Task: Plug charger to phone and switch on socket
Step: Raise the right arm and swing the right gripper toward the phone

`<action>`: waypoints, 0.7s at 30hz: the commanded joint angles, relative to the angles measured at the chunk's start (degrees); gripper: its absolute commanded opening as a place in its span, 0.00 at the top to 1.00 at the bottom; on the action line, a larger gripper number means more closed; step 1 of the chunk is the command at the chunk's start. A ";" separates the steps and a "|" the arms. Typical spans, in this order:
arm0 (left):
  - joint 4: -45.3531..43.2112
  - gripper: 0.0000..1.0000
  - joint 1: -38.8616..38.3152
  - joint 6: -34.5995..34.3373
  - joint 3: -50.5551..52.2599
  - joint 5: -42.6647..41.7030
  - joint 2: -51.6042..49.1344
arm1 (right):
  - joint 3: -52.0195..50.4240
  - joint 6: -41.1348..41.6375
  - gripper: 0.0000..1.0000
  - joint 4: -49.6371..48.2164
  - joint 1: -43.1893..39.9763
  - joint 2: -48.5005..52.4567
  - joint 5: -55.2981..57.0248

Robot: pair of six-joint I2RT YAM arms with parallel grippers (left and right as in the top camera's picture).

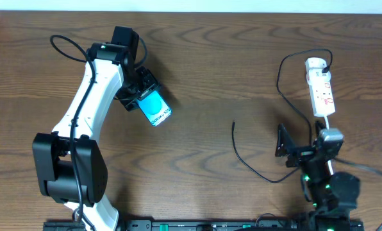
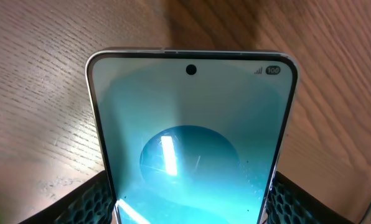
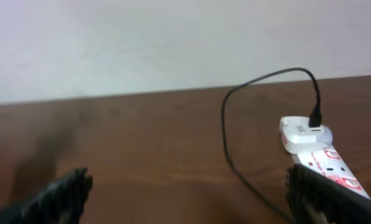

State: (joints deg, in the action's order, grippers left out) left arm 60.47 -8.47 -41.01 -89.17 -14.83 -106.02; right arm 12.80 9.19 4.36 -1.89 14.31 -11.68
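Note:
The phone (image 1: pixel 156 110), its teal screen up, is held between the fingers of my left gripper (image 1: pixel 143 100), which is shut on its long edges at the upper left of the table. In the left wrist view the phone (image 2: pixel 192 124) fills the frame, and both black pads (image 2: pixel 92 202) press against its sides. The charger (image 1: pixel 238 151) lies on the table mid-right with its plug tip (image 1: pixel 234 124) free, far from the phone. The white socket (image 1: pixel 321 86) lies at the far right. My right gripper (image 1: pixel 306 144) is open just below it, with nothing between its fingers (image 3: pixel 73 190).
The charger's black cable (image 3: pixel 225 118) loops up from the socket (image 3: pixel 316 152) and curves left in front of my right gripper. Bare wooden tabletop (image 1: pixel 229 58) lies between the two arms. The arm bases stand along the front edge.

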 commanded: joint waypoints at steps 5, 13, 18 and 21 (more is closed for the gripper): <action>0.39 0.93 -0.13 0.72 -0.11 -1.18 1.55 | 31.76 -2.01 0.01 19.82 0.48 24.96 -11.78; 0.35 0.93 -0.13 0.70 -0.11 -1.20 1.55 | 56.76 -1.36 0.01 44.54 0.50 52.35 -22.38; 0.33 0.93 -0.13 0.63 -0.11 -1.20 1.55 | 56.76 8.09 0.01 40.22 0.48 62.16 -26.60; 0.31 0.93 -0.13 0.48 -0.11 -1.18 1.55 | 56.76 9.68 0.01 36.00 0.48 67.17 -35.32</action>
State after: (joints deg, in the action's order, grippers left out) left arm 60.51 -8.47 -40.62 -89.14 -15.38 -105.97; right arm 68.82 14.02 42.94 -1.87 77.47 -36.32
